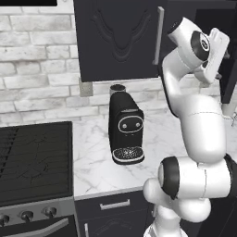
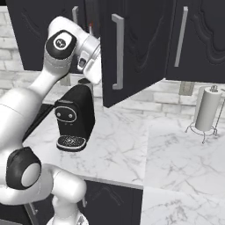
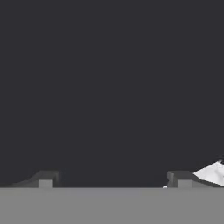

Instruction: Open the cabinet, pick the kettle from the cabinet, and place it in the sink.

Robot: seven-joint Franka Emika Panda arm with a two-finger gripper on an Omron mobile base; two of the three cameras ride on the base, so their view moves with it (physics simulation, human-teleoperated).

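Facing the cabinet (image 3: pixel 112 87) closely; jaws spread wide.

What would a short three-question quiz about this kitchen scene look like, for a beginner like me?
1. True or false: one cabinet door stands swung open.
2. What stands on the counter right of the stove? A) toaster B) coffee machine C) blender
3. Fill in: the gripper's jaws are ____.

Key: 1 true; 2 B; 3 open, wide apart in the hand view, with nothing between them.
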